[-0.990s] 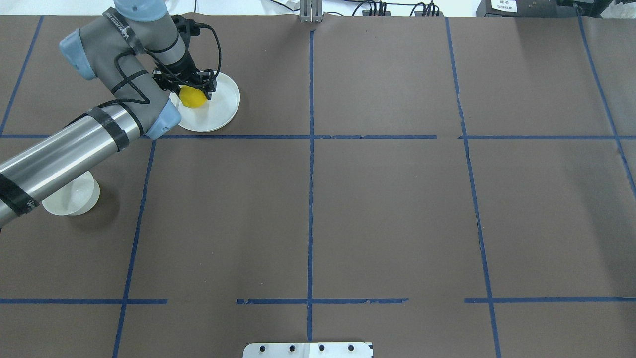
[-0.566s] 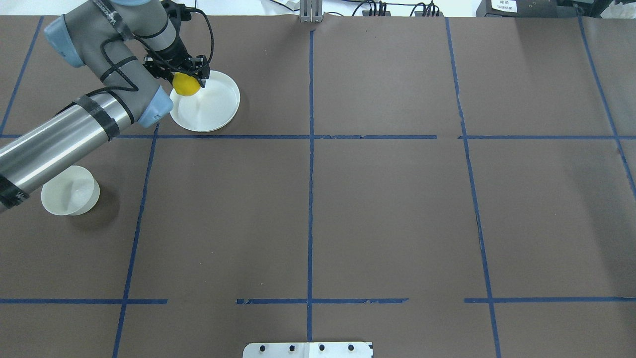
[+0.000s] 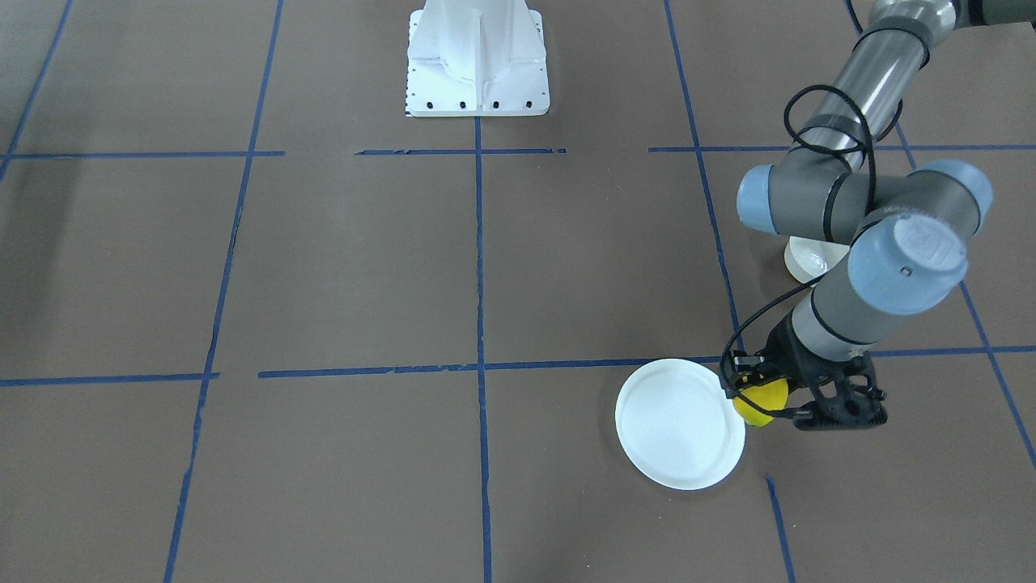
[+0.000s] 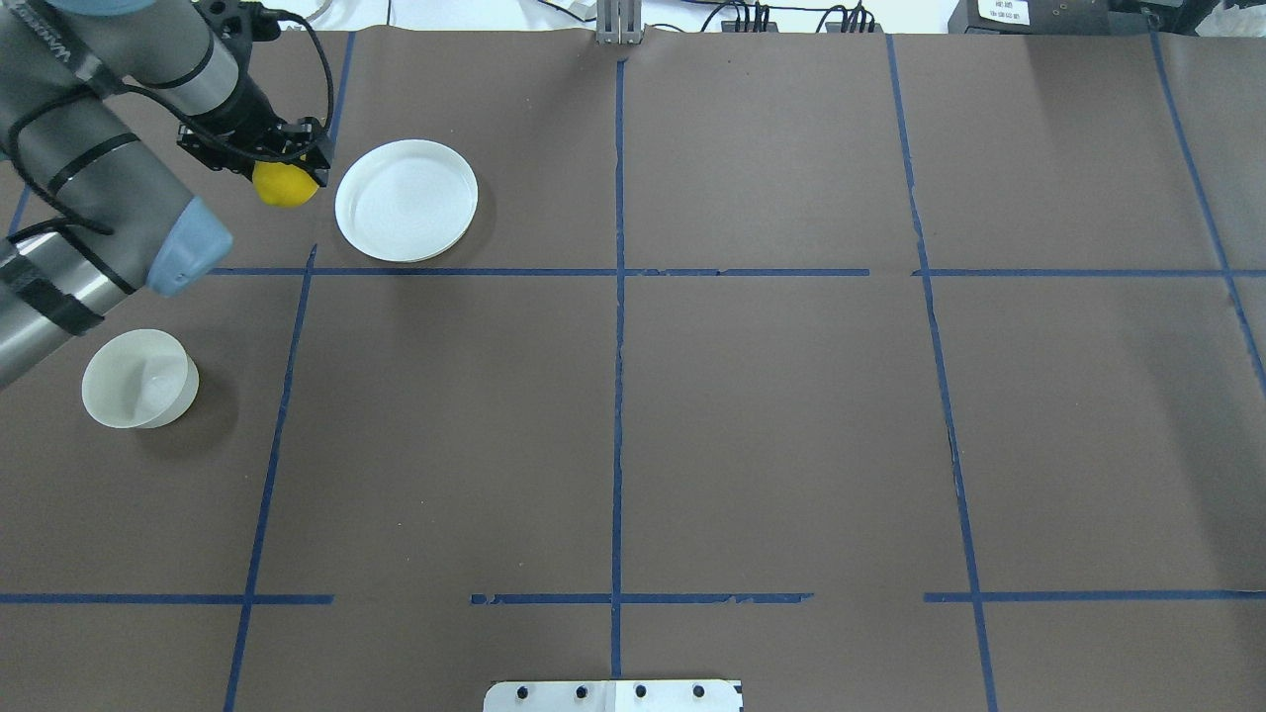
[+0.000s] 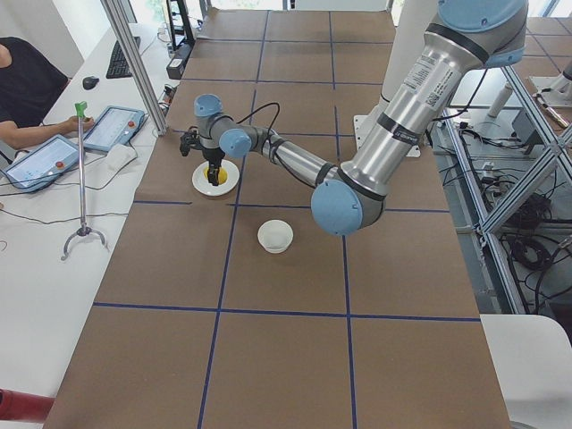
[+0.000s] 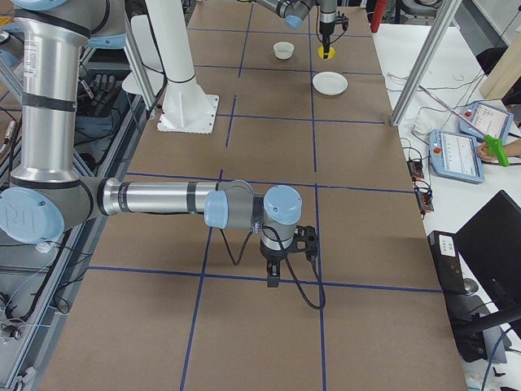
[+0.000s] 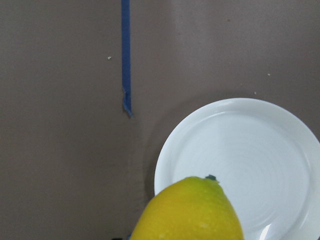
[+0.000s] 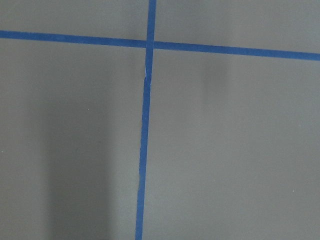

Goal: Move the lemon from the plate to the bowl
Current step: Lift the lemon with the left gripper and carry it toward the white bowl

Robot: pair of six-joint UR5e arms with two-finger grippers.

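Note:
My left gripper [image 4: 280,174] is shut on the yellow lemon [image 4: 286,187] and holds it in the air just left of the flat white plate [image 4: 406,201]. The plate is empty. In the front-facing view the lemon [image 3: 759,402] hangs beside the plate's [image 3: 678,425] rim. The left wrist view shows the lemon [image 7: 192,212] close up with the plate [image 7: 250,145] below it. The small deep white bowl [image 4: 138,379] stands nearer my base, partly hidden under the arm in the front-facing view [image 3: 812,261]. My right gripper [image 6: 275,281] shows only in the exterior right view; I cannot tell its state.
Brown table surface with a grid of blue tape lines [image 4: 617,297]. The white robot base plate [image 3: 477,57] stands at the table's middle edge. The right wrist view shows only table and tape.
My left gripper has lifted the lemon off the plate and carried it left, past the plate's rim. The plate now lies empty. The bowl is uncovered by the arm.

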